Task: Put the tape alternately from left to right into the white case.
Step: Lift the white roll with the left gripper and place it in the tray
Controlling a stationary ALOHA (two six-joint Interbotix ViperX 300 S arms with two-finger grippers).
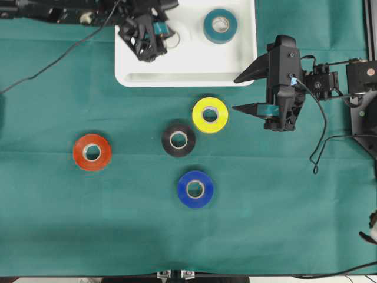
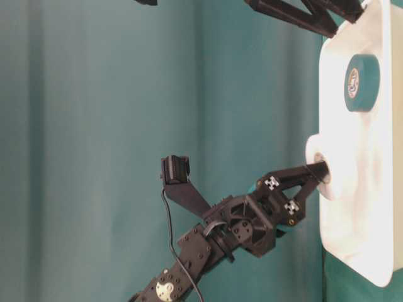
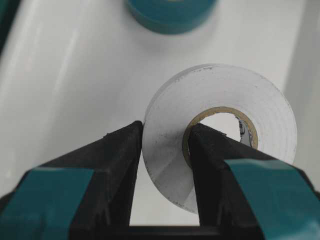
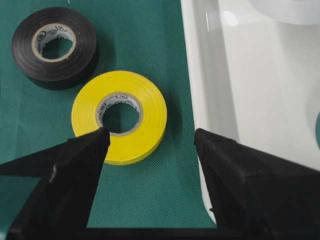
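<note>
In the white case (image 1: 188,65) my left gripper (image 1: 158,36) is shut on the white tape (image 1: 172,39). One finger is in its core and one on its outer wall (image 3: 165,132). The white roll (image 3: 250,95) is held low over the case floor (image 3: 75,75); whether it touches the floor I cannot tell. A teal tape (image 1: 209,26) lies flat in the case further right. On the green cloth lie yellow (image 1: 197,115), black (image 1: 168,140), blue (image 1: 184,188) and red-orange (image 1: 79,152) tapes. My right gripper (image 1: 235,94) stands open just right of the yellow roll (image 4: 145,115), nothing between its fingers (image 4: 151,137).
The case's front right rim (image 4: 200,100) runs close beside my right gripper's far finger. The black roll (image 4: 85,50) sits just front-left of the yellow one. A black cable (image 1: 321,141) loops on the cloth at the right.
</note>
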